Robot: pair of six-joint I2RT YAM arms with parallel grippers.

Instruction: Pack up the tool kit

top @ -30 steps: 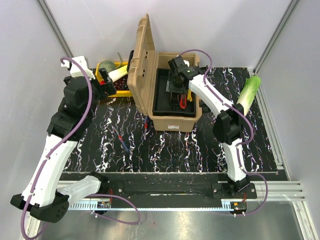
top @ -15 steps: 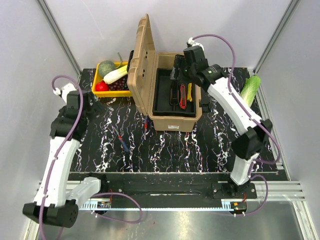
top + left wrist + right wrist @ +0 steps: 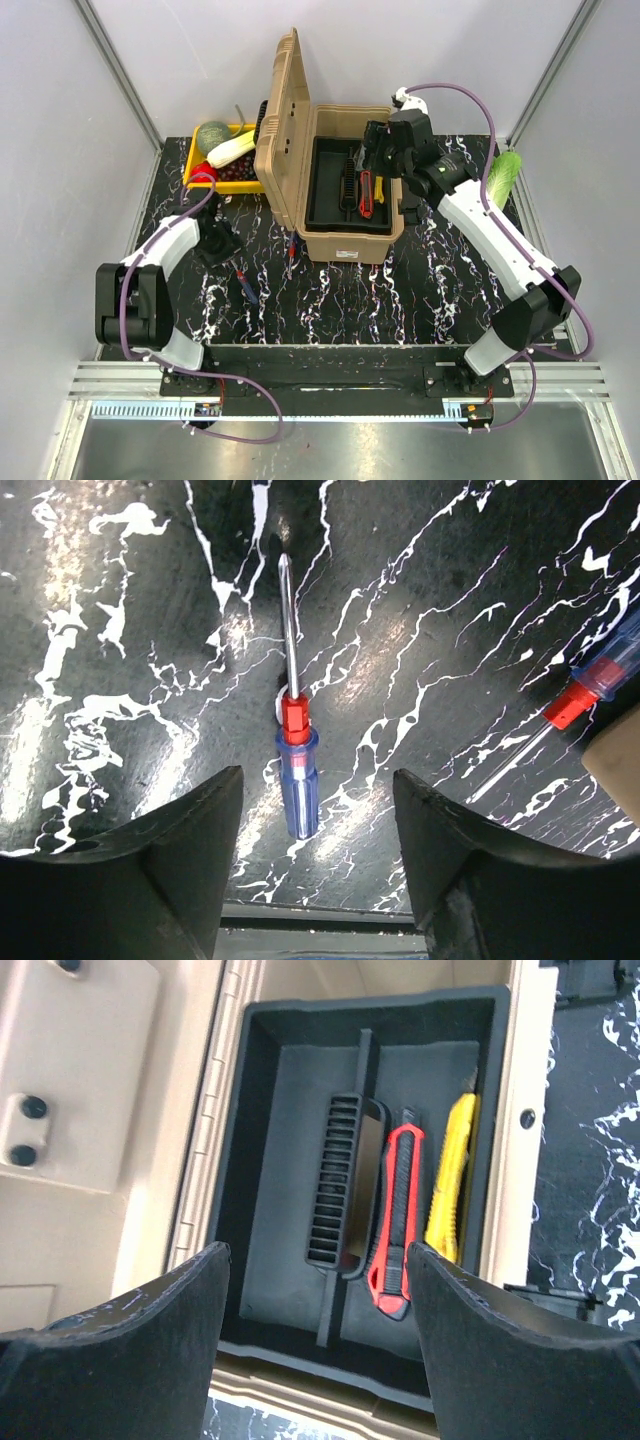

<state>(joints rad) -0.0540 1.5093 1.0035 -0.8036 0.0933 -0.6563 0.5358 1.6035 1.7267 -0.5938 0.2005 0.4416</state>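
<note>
- The left gripper [image 3: 216, 244] has swung down from up by the yellow crate [image 3: 205, 178] at 10 o'clock and now hangs low over the table [image 3: 400, 300], at about 8 o'clock from the toolbox [image 3: 345, 238].
- Its jaws stand wide apart and hold nothing. In the wrist view the blue-handled screwdriver [image 3: 297, 780] lies flat between them, shaft pointing to 12 o'clock, not yet touched.
- A second screwdriver [image 3: 588, 683] lies at 3 o'clock from the first, just beside the toolbox's front corner.
- The right gripper [image 3: 315, 1255] has lifted out of the black tray [image 3: 270, 1160] and pulled back toward 1 o'clock. It too is spread wide and empty.
- The red knife [image 3: 394, 1222] and yellow knife [image 3: 452, 1175] lie side by side in the tray's right half, and the lid [image 3: 280, 110] stands open at 9 o'clock.
- Judgement: the right arm's placing looks finished and the work passes to the left arm. Both screwdrivers remain to be packed, then the lid needs closing.
</note>
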